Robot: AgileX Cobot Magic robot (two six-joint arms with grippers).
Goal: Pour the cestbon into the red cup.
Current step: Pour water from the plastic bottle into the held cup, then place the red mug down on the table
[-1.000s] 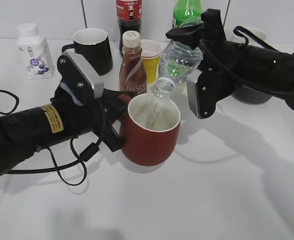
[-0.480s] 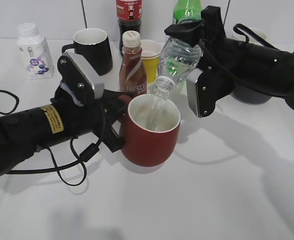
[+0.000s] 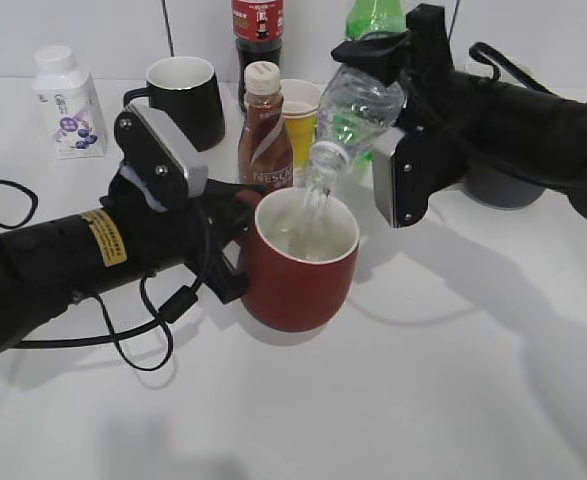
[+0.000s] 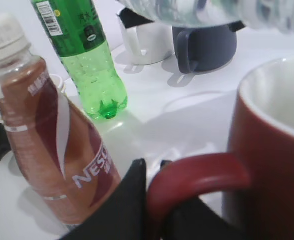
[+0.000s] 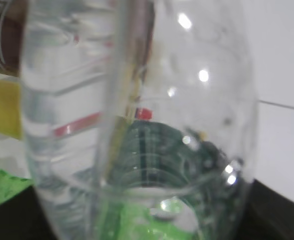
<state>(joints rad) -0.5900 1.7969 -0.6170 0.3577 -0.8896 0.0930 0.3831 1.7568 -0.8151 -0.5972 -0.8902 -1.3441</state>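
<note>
The red cup (image 3: 303,260) is held up above the white table, white inside, with water in it. My left gripper (image 3: 235,232) is shut on its loop handle (image 4: 197,177), black fingers (image 4: 131,200) either side. My right gripper (image 3: 388,75) is shut on the cestbon (image 3: 358,110), a clear ribbed bottle held tilted, mouth down-left above the cup's rim. A thin stream of water (image 3: 313,205) falls from its mouth into the cup. In the right wrist view the cestbon (image 5: 136,120) fills the frame and hides the fingers.
A brown Nescafe bottle (image 3: 264,125) stands just behind the cup, beside my left gripper. Behind it are a small yellow cup (image 3: 300,110), a black mug (image 3: 185,98), a dark cola bottle (image 3: 258,35), a green soda bottle (image 4: 81,55), a white milk bottle (image 3: 68,102) and a grey mug (image 4: 204,45).
The right gripper has lifted the cestbon slightly and tipped it steeper. Water keeps running into the red cup. The left arm and cup have not moved.
</note>
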